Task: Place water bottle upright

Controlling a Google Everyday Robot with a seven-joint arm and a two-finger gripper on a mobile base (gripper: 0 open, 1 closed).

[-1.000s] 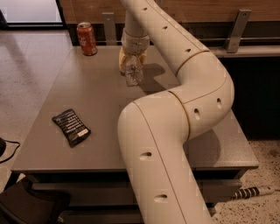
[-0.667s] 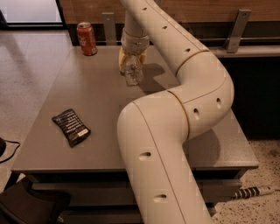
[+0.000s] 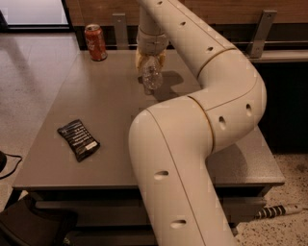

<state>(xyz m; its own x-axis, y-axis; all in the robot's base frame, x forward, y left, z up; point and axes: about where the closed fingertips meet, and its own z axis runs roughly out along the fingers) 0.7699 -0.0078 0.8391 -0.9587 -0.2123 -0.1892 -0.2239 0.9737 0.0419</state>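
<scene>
One claw [image 3: 150, 66] clasps clear, ribbed water bottle [image 3: 152, 79].

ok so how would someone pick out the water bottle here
Start at the grey table and go to its far edge, where the gripper hangs. The water bottle is clamped in it: clear ribbed plastic, unlike the red-orange soda can at the corner.

Grey table [image 3: 96, 105], speckled floor [image 3: 29, 72], perhaps wood-panelled wall [image 3: 101, 9] behind.
</scene>
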